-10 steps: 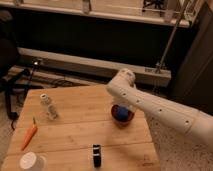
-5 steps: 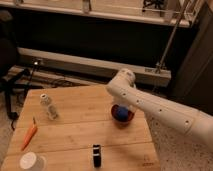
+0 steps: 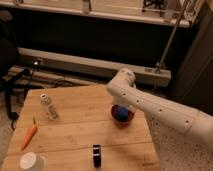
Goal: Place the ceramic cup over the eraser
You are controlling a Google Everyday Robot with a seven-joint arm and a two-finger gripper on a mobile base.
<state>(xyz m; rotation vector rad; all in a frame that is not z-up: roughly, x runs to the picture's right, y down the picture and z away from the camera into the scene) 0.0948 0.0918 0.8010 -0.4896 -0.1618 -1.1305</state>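
The white ceramic cup [image 3: 31, 162] stands at the table's front left corner, partly cut off by the lower edge of the view. The black eraser [image 3: 96, 155] with a pale band lies near the front edge at the middle, well to the right of the cup. My white arm [image 3: 150, 105] reaches in from the right. Its gripper [image 3: 119, 105] is mostly hidden under the arm's rounded end, just above the red bowl, far from both the cup and the eraser.
A red bowl with a blue ball inside [image 3: 123, 115] sits at the right of the wooden table [image 3: 75, 127]. A slim pale capped bottle [image 3: 48, 106] stands at the left, with an orange carrot [image 3: 29, 136] in front of it. A metal pole [image 3: 170, 40] rises behind.
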